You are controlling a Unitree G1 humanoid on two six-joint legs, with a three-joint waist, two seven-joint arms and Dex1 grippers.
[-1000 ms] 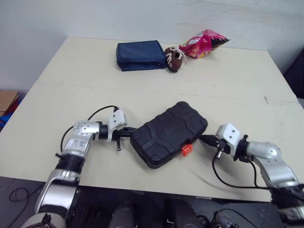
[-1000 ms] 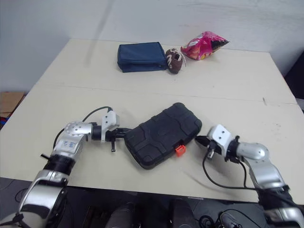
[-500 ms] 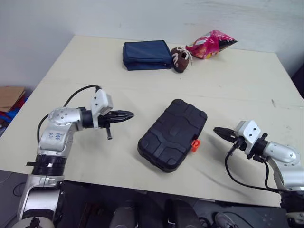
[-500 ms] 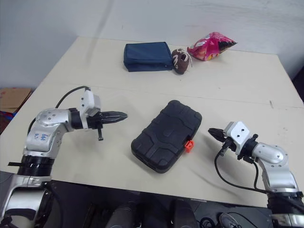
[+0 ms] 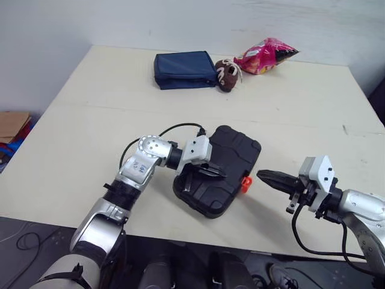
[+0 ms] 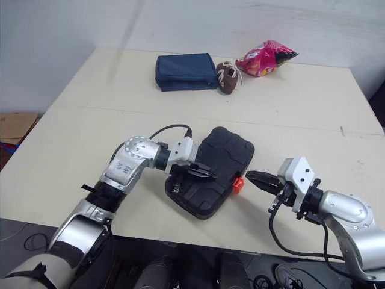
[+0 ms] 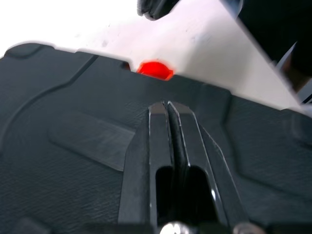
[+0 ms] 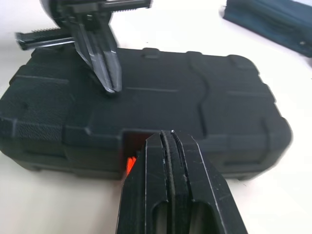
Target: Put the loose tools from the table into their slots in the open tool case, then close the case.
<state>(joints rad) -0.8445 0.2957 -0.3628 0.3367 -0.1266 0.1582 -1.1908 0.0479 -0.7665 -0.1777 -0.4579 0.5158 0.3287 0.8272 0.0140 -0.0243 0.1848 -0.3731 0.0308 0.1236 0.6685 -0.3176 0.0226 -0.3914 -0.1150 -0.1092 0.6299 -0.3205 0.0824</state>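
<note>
**Ana:** Head camera first; where's the tool case (image 5: 237,149)?

**Ben:** Near edge of the table (image 5: 84,120), a little right of middle, lying askew with its lid down; the orange latch (image 5: 245,182) faces the right arm.

**Ana:** And the claws?

**Ben:** Left gripper (image 5: 218,173) is over the lid, fingers pinched together with nothing between them, tips down on the black plastic towards the latch side; right gripper (image 5: 261,175) sits low over the table and points at the latch, nipped together and empty as well; it is just beside the latch, and whether it touches I cannot tell.

**Ana:** Far side?

**Ben:** Navy pouch (image 5: 183,70) lies flat; a brown laced shoe (image 5: 225,74) sits against its right end; a pink snack bag (image 5: 264,54) is just past that; all well apart from the case.

**Ana:** Left wrist camera now.

**Ben:** We look along its own fingers (image 7: 157,136); they are pressed into one wedge with no gap at the tips, right at the ribbed lid; beyond them the latch is an orange bump at the lid's edge, then bare table.

**Ana:** Right wrist?

**Ben:** Its fingers (image 8: 148,180) are tight together too, aimed at the case's front wall; the latch peeks out orange beside the tip, in a notch of that wall; across the lid the left gripper's closed tips come down onto the plastic; the pouch's corner shows far behind.
</note>
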